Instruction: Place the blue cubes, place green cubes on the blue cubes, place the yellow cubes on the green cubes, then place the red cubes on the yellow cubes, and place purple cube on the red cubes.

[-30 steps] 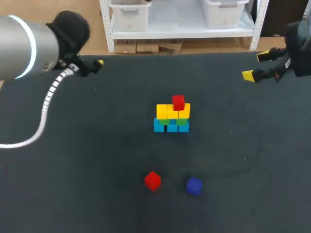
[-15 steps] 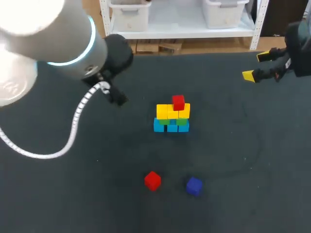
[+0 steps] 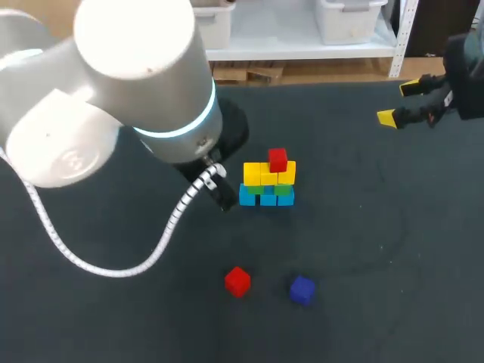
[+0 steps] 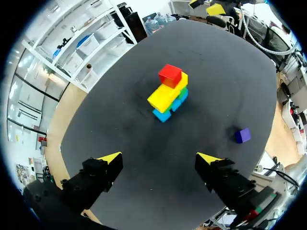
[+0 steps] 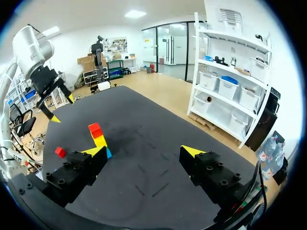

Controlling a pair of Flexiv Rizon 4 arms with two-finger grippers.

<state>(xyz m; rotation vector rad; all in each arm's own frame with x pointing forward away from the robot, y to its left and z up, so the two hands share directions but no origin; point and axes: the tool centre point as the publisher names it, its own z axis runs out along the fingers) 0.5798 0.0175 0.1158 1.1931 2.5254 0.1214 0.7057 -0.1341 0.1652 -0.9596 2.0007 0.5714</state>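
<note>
A cube stack [image 3: 268,184] stands mid-table: light blue cubes at the bottom, green above them, yellow [image 3: 261,174] above those, and one red cube [image 3: 277,159] on top. Nearer the front lie a loose red cube [image 3: 237,280] and a purple cube [image 3: 302,290]. My left gripper [image 4: 159,158] hangs open and empty above the table, with the stack [image 4: 168,93] ahead of it and the purple cube [image 4: 242,135] off to one side. In the head view the left arm [image 3: 144,83] partly hides its fingers. My right gripper [image 3: 399,102] is open and empty at the far right, away from the stack [image 5: 99,138].
The dark table [image 3: 378,227] has bare room around the stack and along the right side. My bulky left arm and its white cable [image 3: 170,227] cover the left part of the head view, close to the stack's left side. The right wrist view shows the loose red cube [image 5: 60,152].
My left arm has swung from the far left corner rightward and forward, ending just left of the stack. The right arm and all cubes have kept still.
</note>
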